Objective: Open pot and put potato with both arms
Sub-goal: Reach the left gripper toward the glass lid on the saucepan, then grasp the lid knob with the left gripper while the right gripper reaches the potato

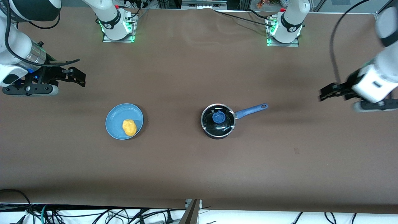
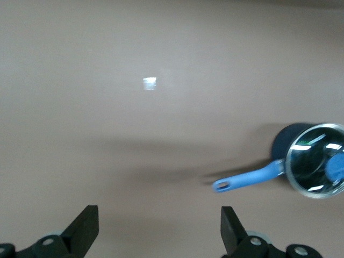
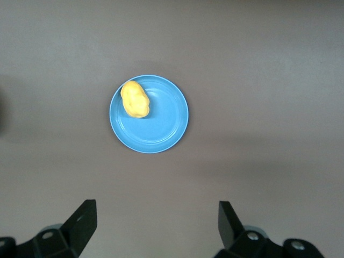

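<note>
The saucepan (image 1: 217,122) is sitting on the brown bench (image 1: 199,161) with its glass lid (image 1: 217,119) on, blue handle (image 1: 250,111) pointing toward the left arm's end, while the potato (image 1: 129,127) is lying on a blue plate (image 1: 115,124) toward the right arm's end. The left gripper (image 2: 159,228) is hanging over bare bench near the handle and the right gripper (image 3: 157,223) over bare bench near the plate, both with fingers spread wide and holding nothing, each apparently placed to take the thing at its own end

Glossy glass lid (image 1: 218,119) on the pot (image 1: 217,130); matt brown table (image 1: 199,161); smooth plate (image 1: 116,126).
</note>
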Motion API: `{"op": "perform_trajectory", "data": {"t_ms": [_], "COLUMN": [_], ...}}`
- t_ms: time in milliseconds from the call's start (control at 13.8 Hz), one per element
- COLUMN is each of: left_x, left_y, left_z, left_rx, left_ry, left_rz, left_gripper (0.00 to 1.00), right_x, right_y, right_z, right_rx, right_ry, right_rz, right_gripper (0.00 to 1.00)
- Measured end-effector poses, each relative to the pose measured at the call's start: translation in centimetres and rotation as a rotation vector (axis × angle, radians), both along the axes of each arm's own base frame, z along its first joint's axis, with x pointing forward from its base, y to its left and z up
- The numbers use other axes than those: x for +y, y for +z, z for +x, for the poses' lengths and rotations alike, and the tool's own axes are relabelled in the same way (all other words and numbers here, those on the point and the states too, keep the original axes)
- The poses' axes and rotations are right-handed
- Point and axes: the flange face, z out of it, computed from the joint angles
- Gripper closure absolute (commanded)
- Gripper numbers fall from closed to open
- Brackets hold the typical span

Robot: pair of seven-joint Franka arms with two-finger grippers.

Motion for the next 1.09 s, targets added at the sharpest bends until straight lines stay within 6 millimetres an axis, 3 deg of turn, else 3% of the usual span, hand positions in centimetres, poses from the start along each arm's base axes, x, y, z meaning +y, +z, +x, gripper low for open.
{"op": "perform_trajectory", "data": {"t_ms": [217, 435, 797, 1087], "left_x": [-11.3, -19.7, -29.3, -32.3], "left_y": [-5.4, -11.8, -18.5, -22.7], "left_z": [1.1, 1.8, 3.9, 3.7], "left_rx": [-0.019, -0.020, -0.055, -0.046], "left_ry": [0.134, 0.217, 0.344, 0.343], "left_rz": [-0.037, -0.055, 0.005, 0.038], "left_gripper": [0.00, 0.00, 0.00, 0.00], "right_x": [0.0, 0.0, 0.0, 0.6], "right_y": [0.0, 0.0, 0.0, 0.0], "right_z": [0.0, 0.0, 0.0, 0.4], "right_rx": [0.000, 0.000, -0.001, -0.012], "right_ry": [0.000, 0.000, 0.000, -0.009], "right_rz": [0.000, 0.000, 0.000, 0.078], "right_gripper": [0.00, 0.00, 0.00, 0.00]}}
